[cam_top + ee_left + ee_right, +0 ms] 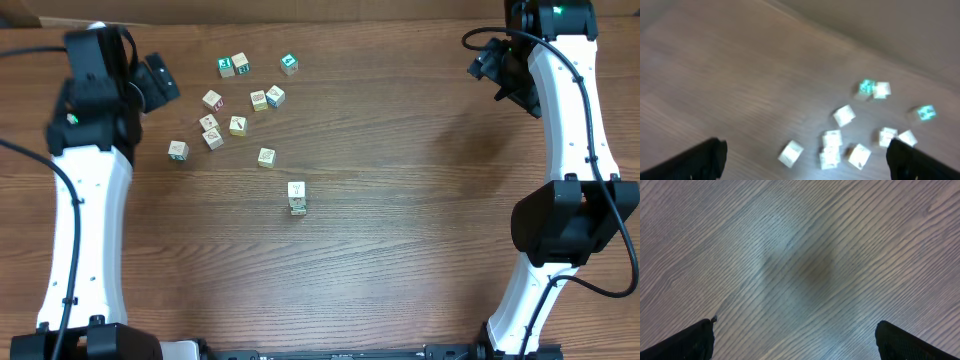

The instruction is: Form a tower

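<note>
The tower (297, 197) is a short one-cube-wide column of pale wooden cubes standing near the middle of the table, seen from above. Several loose cubes (238, 125) of the same kind lie scattered to its upper left. My left gripper (163, 81) hovers open just left of that scatter. In the blurred left wrist view the loose cubes (830, 147) lie beyond the open left gripper (807, 165), with nothing between its fingers. My right gripper (495, 68) is at the far right, open over bare wood. The right wrist view shows the right gripper (795, 342) empty.
The wooden table (420, 230) fills all views. Two cubes with green faces (289, 64) (226, 67) lie at the back of the scatter. The white arm links (85, 230) (575, 120) stand along the left and right sides.
</note>
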